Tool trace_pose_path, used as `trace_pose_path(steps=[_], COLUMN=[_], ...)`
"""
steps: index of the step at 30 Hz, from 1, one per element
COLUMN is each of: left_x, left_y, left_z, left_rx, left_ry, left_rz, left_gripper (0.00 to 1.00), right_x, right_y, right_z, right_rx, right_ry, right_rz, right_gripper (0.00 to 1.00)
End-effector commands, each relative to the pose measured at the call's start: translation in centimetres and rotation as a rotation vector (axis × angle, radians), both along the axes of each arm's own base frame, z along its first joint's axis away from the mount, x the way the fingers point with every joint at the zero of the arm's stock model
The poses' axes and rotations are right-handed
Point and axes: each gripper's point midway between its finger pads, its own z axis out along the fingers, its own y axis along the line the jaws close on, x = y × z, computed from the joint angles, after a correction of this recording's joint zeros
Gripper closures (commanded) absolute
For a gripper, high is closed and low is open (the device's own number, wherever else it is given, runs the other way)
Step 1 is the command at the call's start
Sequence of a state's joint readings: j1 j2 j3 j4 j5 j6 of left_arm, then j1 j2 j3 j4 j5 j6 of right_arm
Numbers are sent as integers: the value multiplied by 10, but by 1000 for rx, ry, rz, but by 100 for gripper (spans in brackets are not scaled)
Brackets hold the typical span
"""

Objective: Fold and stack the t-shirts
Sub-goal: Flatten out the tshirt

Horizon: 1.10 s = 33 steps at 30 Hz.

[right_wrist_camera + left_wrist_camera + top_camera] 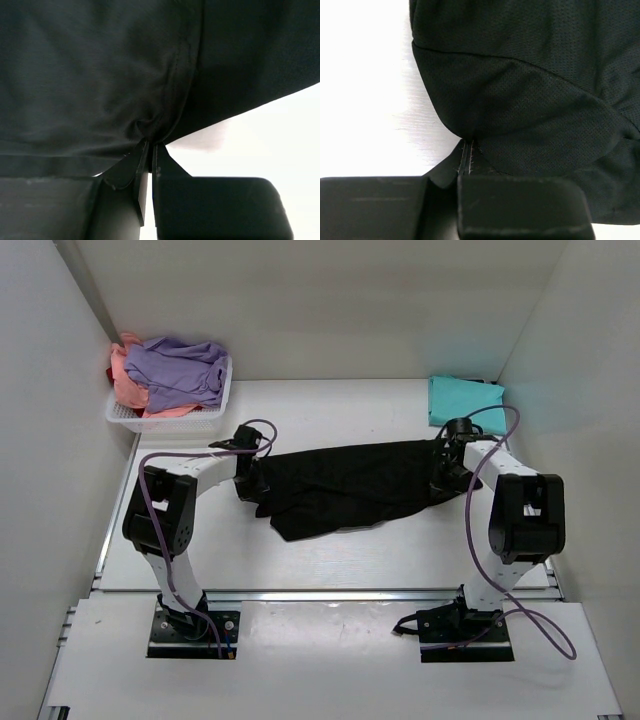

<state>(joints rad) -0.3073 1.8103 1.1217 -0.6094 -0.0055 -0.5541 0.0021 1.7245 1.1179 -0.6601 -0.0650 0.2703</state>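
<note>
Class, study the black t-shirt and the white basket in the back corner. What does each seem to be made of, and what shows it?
The black t-shirt: soft matte knit cloth, perhaps a synthetic sports mesh; the left wrist view shows fine pinholes, and it gathers into folds where pinched. The basket: probably white moulded plastic; its walls form a stiff open lattice.

White table (330, 560) between plain white walls (350, 310) under even light
</note>
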Motion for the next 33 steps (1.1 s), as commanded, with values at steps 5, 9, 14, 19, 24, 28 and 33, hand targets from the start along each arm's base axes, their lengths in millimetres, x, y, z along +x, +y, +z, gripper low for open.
trace_pose_path(steps=[5,9,14,19,24,28,33], left_x=[21,77,140,150,118,92,59], left_y=[6,4,15,30,45,54,64], left_z=[38,127,312,438,503,513,543], left_rx=[-34,-129,-202,-331,-383,-370,-355], left_ry=[-48,-270,-689,-945,-1112,-1140,-1221], left_rz=[31,81,118,166,170,190,197], left_gripper=[100,100,100,100,100,100,100], right_x=[25,56,88,109,96,69,33], right_y=[7,13,12,12,24,24,10], right_z=[82,162,296,418,453,448,454], right_rx=[43,167,210,254,185,179,164], right_ry=[-151,-387,-772,-1027,-1076,-1098,-1116], right_rz=[-27,-39,-31,19,46,30,9], right_gripper=[100,100,100,100,99,100,100])
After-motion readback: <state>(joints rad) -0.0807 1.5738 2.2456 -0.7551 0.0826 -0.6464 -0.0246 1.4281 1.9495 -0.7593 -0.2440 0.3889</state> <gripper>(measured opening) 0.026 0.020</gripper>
